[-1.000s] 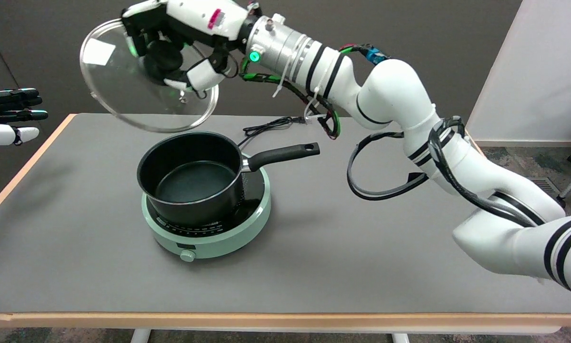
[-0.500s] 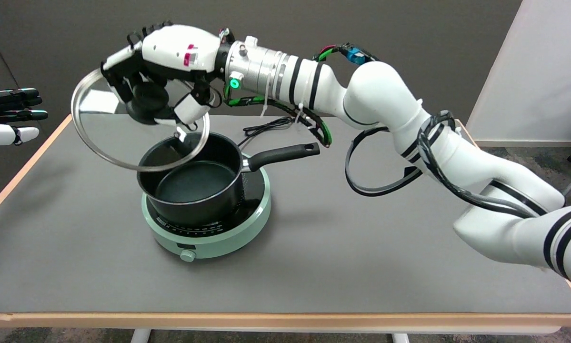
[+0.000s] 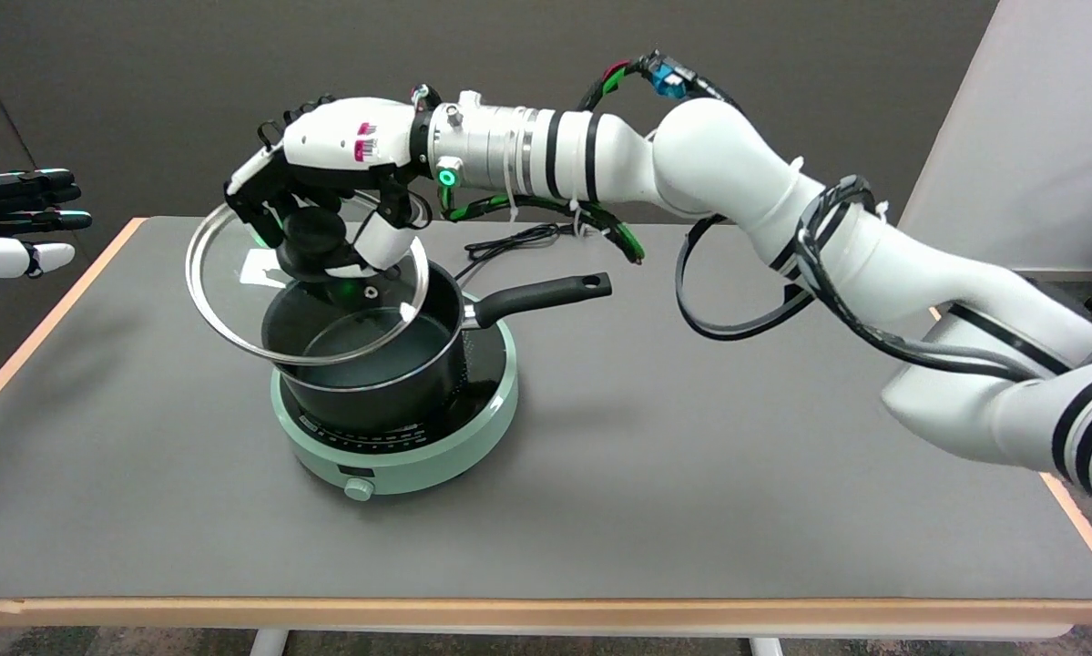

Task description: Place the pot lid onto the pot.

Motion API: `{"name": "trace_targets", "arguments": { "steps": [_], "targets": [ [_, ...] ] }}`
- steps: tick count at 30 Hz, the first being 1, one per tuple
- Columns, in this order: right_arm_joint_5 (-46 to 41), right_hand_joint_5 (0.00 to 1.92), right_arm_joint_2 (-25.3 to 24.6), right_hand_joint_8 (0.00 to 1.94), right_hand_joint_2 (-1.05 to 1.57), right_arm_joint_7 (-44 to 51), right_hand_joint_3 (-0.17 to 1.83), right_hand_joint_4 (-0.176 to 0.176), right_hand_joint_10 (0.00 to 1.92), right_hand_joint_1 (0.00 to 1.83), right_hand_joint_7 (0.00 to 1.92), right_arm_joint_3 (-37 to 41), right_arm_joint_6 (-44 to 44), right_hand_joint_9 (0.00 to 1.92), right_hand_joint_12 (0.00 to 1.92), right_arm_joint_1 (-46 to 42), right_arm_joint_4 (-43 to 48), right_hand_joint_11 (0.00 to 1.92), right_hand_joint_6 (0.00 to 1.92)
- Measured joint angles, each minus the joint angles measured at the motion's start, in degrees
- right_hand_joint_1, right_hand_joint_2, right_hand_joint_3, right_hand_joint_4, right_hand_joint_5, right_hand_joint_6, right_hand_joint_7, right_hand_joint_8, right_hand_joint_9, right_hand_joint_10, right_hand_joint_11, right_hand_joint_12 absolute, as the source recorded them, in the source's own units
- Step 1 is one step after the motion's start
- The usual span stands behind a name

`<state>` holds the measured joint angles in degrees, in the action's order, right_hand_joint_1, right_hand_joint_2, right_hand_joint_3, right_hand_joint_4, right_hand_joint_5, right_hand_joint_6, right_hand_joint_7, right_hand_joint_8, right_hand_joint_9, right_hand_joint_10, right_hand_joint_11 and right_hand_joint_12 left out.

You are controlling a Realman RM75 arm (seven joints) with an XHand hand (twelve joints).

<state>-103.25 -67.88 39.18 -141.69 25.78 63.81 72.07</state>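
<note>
A black pot (image 3: 368, 369) with a long black handle (image 3: 546, 294) stands on a mint-green round hotplate (image 3: 400, 456) at the table's centre left. Just above it, a clear glass pot lid (image 3: 236, 310) with a metal rim hangs tilted, its low edge over the pot's front left and reaching past the pot's left rim. My right hand (image 3: 327, 196) grips the lid's black knob (image 3: 311, 239) from above, with its fingers curled around it. Whether the lid touches the pot's rim cannot be told.
The hotplate's black power cord (image 3: 509, 240) trails toward the table's back edge. The grey table (image 3: 691, 474) has a wooden edge. The idle left hand (image 3: 17, 219) hangs still at the far left. A dark wall stands behind.
My right hand has brought the lid down and to the right, from high above the table's back left to just over the pot, and the lid has tipped flatter.
</note>
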Motion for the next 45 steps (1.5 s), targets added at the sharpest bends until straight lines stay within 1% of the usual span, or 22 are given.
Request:
{"name": "trace_targets", "arguments": {
  "steps": [5, 10, 20, 45],
  "targets": [
    [2.1, 0.60, 0.4, 1.41, 0.82, -3.8, 0.78, 0.175, 1.73, 1.50, 0.81, -1.9, 1.2, 0.76, 1.92, 2.3, -0.6, 0.70, 1.34],
    [3.9, 0.61, 0.5, 1.38, 0.86, -7.0, 0.69, 0.176, 1.71, 1.49, 0.79, -3.5, 2.5, 0.76, 1.92, 4.5, -1.3, 0.70, 1.33],
    [6.0, 0.61, 0.0, 1.40, 0.82, -11.8, 0.77, 0.176, 1.72, 1.50, 0.82, -5.3, 5.2, 0.76, 1.92, 6.4, -2.8, 0.71, 1.33],
    [8.1, 0.62, -1.9, 1.40, 0.82, -15.4, 0.78, 0.176, 1.73, 1.50, 0.82, -6.3, 7.9, 0.76, 1.92, 8.1, -7.3, 0.74, 1.34]
  ]
}}
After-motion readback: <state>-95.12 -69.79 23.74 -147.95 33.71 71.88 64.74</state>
